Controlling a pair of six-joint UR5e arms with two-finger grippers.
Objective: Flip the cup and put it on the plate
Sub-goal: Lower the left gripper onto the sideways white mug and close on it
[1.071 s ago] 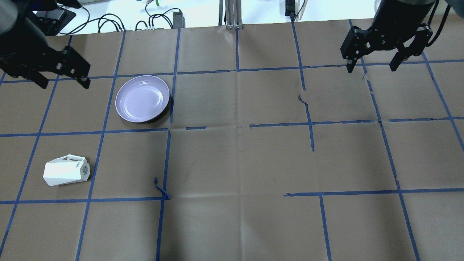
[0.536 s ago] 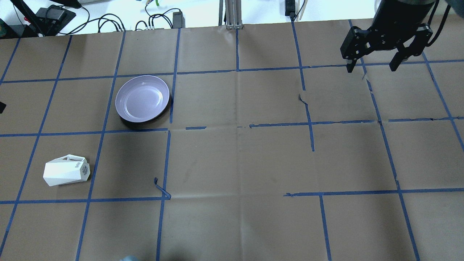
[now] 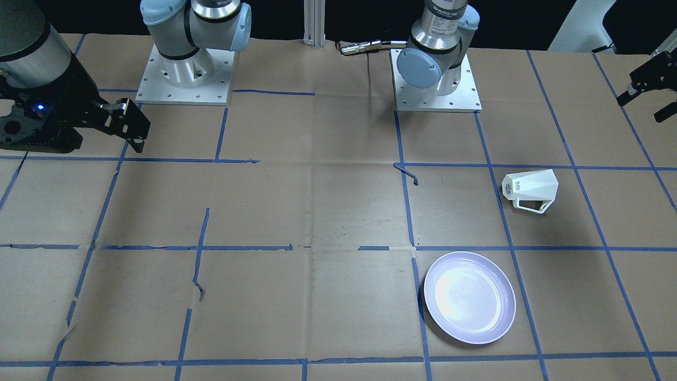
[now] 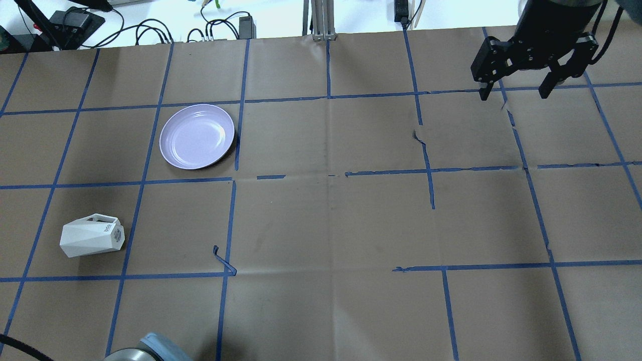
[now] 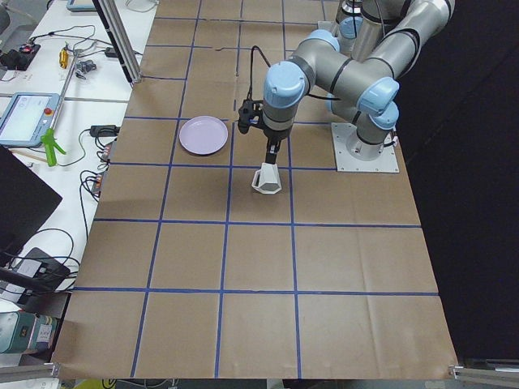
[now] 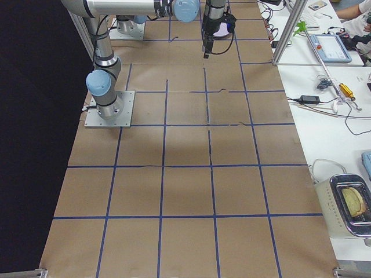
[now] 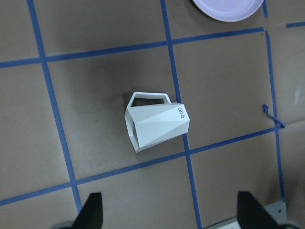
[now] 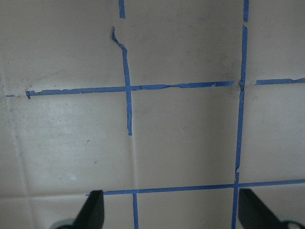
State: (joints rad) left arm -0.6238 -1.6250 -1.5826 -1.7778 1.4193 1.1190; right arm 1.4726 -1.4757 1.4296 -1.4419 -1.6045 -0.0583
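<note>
The white faceted cup (image 4: 92, 237) lies on its side on the paper at the near left, handle toward the far side. It also shows in the front view (image 3: 530, 189) and the left wrist view (image 7: 157, 125). The lavender plate (image 4: 197, 136) sits empty beyond it, also in the front view (image 3: 469, 297). My left gripper (image 7: 172, 214) is open and empty, high above the cup; it shows at the front view's right edge (image 3: 648, 98). My right gripper (image 4: 516, 90) is open and empty at the far right, away from both.
Brown paper with blue tape grid lines covers the table (image 4: 331, 220). Cables and power bricks (image 4: 150, 30) lie past the far edge. The left arm's elbow (image 4: 145, 351) shows at the overhead view's bottom edge. The arm bases (image 3: 182, 74) stand at the robot's side.
My left gripper has left the overhead view's upper left and now hangs over the cup; its elbow has come in at the bottom edge. The right arm, cup and plate have not moved.
</note>
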